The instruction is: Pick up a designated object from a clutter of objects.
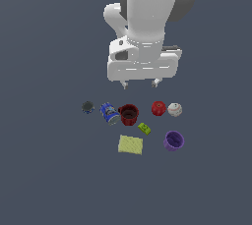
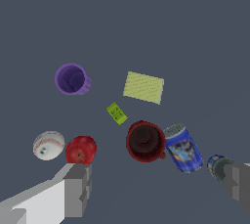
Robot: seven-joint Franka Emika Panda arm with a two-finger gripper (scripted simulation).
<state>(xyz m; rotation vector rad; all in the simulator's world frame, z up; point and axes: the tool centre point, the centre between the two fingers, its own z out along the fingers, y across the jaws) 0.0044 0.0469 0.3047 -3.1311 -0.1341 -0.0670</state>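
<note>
Seven loose items and one apple lie on the grey bench point(image 1: 44, 170). Taking the dark red handled mug point(image 1: 129, 114) as centre, going by the exterior view's left to right: one dark round piece point(image 1: 87, 106), one blue can point(image 1: 109, 113) touching the mug, then one yellow flat sponge point(image 1: 131, 145), one small green block point(image 1: 144, 128), the glossy bright-red apple-like ball point(image 1: 158, 108), one white stitched ball point(image 1: 174, 109) beside it, one purple cup point(image 1: 173, 141). The end effector point(image 1: 140, 83) hangs above, fingers spread apart, holding nothing.

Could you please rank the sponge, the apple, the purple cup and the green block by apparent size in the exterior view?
1. Sponge
2. Purple cup
3. Apple
4. Green block
</note>
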